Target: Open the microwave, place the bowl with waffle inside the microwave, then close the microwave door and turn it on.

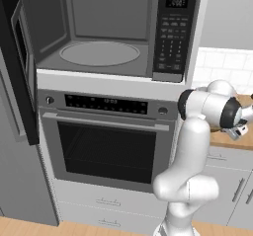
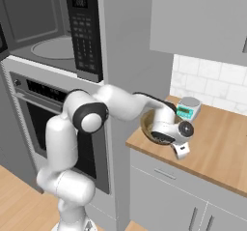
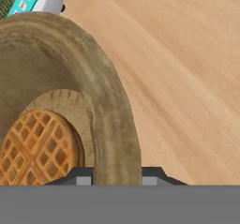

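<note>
The microwave stands open, its grey cavity and round glass turntable bare. The microwave door is swung out to the left. On the wooden counter to the right sits the bowl with waffle, a brown wooden bowl. In the hand view its thick rim runs down between my two fingertips, with the golden waffle inside on the left. My gripper is shut on that rim, one finger inside the bowl and one outside. From the right base view, the gripper reaches into the bowl from its right side.
A teal and white kitchen scale stands just behind the bowl. The steel oven sits under the microwave. Bare wooden counter stretches right of the bowl, with a tiled wall behind and a cabinet above.
</note>
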Robot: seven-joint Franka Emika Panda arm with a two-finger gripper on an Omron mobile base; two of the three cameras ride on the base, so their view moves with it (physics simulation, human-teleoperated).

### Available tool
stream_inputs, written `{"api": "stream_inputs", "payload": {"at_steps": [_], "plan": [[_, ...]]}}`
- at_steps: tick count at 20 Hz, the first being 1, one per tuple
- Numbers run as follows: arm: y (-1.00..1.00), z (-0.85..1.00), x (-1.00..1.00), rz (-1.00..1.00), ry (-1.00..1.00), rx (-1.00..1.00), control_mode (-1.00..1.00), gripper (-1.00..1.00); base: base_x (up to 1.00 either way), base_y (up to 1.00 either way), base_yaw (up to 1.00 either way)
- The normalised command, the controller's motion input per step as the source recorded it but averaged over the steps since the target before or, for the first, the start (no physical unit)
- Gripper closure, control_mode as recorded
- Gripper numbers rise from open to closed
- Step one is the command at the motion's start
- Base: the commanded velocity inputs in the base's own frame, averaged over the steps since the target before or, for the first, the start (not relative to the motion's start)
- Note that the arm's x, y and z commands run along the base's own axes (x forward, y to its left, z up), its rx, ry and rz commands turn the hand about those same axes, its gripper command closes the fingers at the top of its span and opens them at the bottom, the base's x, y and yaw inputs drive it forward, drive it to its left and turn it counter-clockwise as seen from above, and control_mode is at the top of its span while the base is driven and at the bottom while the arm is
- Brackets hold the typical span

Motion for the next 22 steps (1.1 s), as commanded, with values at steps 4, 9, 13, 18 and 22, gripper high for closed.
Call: {"api": "stream_inputs", "payload": {"at_steps": [4, 9, 13, 18, 22], "plan": [[0.09, 0.1, -0.74, 0.0, -0.11, 0.02, -1.0, 1.0, 0.0, 0.0, 0.0], [0.07, 0.47, -1.0, 0.0, -0.06, 0.0, -1.0, 1.0, 0.0, 0.0, 0.0], [0.14, 0.62, -1.0, 0.0, 0.0, -0.02, -1.0, 1.0, 0.0, 0.0, 0.0], [0.53, 0.65, -0.86, 0.0, 0.03, -0.06, -1.0, 1.0, 0.0, 0.0, 0.0], [0.6, 0.6, -0.5, 0.0, 0.18, -0.07, -1.0, 1.0, 0.0, 0.0, 0.0]]}}
